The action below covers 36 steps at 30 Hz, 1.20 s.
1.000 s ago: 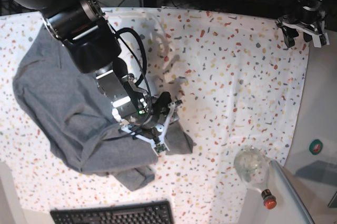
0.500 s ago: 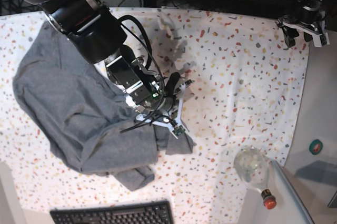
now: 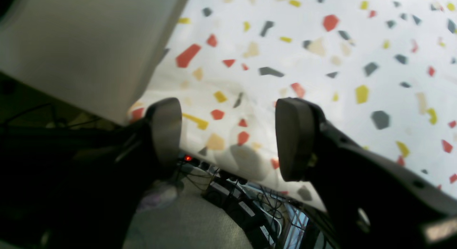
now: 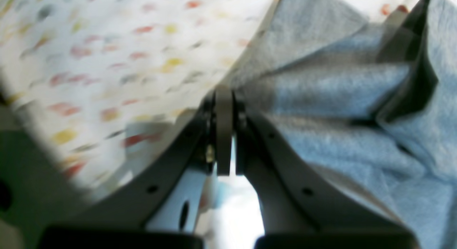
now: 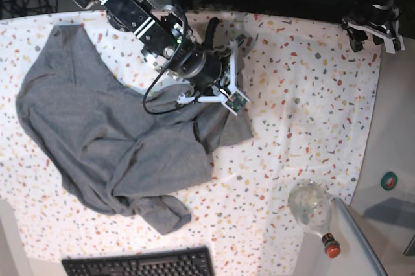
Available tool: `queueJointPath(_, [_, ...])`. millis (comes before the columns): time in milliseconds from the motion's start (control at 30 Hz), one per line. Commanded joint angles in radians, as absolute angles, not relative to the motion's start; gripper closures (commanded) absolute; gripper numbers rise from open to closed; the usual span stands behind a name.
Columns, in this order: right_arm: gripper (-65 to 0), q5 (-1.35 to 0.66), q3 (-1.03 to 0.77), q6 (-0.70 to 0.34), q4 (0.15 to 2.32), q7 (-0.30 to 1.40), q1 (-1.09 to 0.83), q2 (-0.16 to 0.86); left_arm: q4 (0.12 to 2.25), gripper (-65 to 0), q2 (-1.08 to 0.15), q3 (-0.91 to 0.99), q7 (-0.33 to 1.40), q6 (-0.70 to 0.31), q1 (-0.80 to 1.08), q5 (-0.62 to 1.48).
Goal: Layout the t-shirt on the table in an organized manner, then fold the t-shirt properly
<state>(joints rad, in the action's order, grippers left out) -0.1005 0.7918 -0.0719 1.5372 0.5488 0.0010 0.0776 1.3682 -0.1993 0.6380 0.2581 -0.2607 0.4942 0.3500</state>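
The heather-grey t-shirt (image 5: 97, 140) lies crumpled over the left half of the speckled table (image 5: 298, 107). One flap of it is drawn up toward the middle. My right gripper (image 5: 219, 93) is shut on that flap, and in the right wrist view the fingers (image 4: 224, 99) are pressed together at the edge of the grey fabric (image 4: 321, 91). My left gripper (image 5: 371, 30) hovers over the table's far right corner. Its pads (image 3: 292, 134) stand apart with nothing between them, above the table cloth (image 3: 321, 63).
A black keyboard (image 5: 139, 264) lies at the near edge. A clear glass bottle (image 5: 310, 205) with a red cap (image 5: 331, 247) lies at the near right beside a grey ledge. Cables and dark equipment run behind the far edge.
My right gripper has shut on the t-shirt and moved toward the far edge and right, dragging the grey flap with it. The left arm has not moved.
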Motion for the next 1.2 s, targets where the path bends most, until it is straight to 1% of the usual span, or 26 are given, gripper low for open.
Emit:
queueJointPath(0, [0.0,-0.102,0.802,-0.079,1.552,0.538,0.005,0.084,1.386,-39.0,-0.214,0.641,0.239,-0.257,0.498,0.364])
queueJointPath(100, [0.0,-0.107,0.817,-0.079,1.472,0.538,0.002,0.088,1.388,-39.0,-0.209,0.636,0.240,-0.257,0.490,0.366])
queueJointPath(167, [0.0,-0.108,0.817,-0.079,1.455,0.539,-0.001,0.088,1.388,-39.0,-0.205,0.634,0.242,-0.257,0.475,0.367])
queueJointPath(267, [0.0,-0.108,0.799,-0.077,1.549,0.579,-0.039,0.102,1.406,-39.0,-0.193,0.572,0.243,-0.257,0.470,0.367])
queueJointPath(300, [-2.0,-0.108,0.774,-0.077,1.598,0.602,-0.056,0.117,1.428,-39.0,-0.193,0.535,0.243,-0.257,0.470,0.367])
queueJointPath(367, [-18.8,-0.108,0.705,-0.077,1.713,0.624,-0.107,0.142,1.472,-39.0,-0.188,0.466,0.243,-0.257,0.470,0.371])
queueJointPath(433, [-30.6,-0.108,0.604,-0.077,1.811,0.621,-0.174,0.156,1.506,-39.7,-0.186,0.400,0.243,-0.257,0.466,0.371])
queueJointPath(467, [-33.0,-0.108,0.545,-0.077,1.847,0.621,-0.205,0.156,1.520,-39.7,-0.186,0.360,0.243,-0.257,0.452,0.371])
queueJointPath(567, [-33.2,-0.108,0.367,-0.077,1.908,0.618,-0.277,0.156,1.532,-39.7,-0.177,0.254,0.243,-0.257,0.410,0.372])
queueJointPath(667, [-33.6,-0.107,0.213,-0.079,1.910,0.579,-0.329,0.157,1.518,-39.7,-0.133,0.197,0.246,-0.257,0.352,0.372])
queueJointPath(733, [-33.9,-0.107,0.140,-0.079,1.910,0.559,-0.357,0.157,1.498,-39.8,-0.101,0.196,0.312,-0.257,0.305,0.372])
queueJointPath(867, [-33.9,-0.108,-0.030,-0.079,1.910,0.545,-0.398,0.156,1.451,-39.8,-0.036,0.194,0.527,-0.259,0.186,0.372])
queueJointPath(933, [-33.9,-0.108,-0.101,-0.079,1.910,0.545,-0.414,0.147,1.412,-39.8,-0.013,0.202,0.585,-0.259,0.139,0.372])
queueJointPath(1067, [-34.1,-0.108,-0.226,-0.079,1.908,0.547,-0.427,0.088,1.297,-39.8,0.013,0.203,0.622,-0.259,0.062,0.372])
queueJointPath(1167, [-34.1,-0.108,-0.355,-0.079,1.857,0.552,-0.404,0.031,1.207,-39.5,0.025,0.194,0.622,-0.259,0.013,0.372])
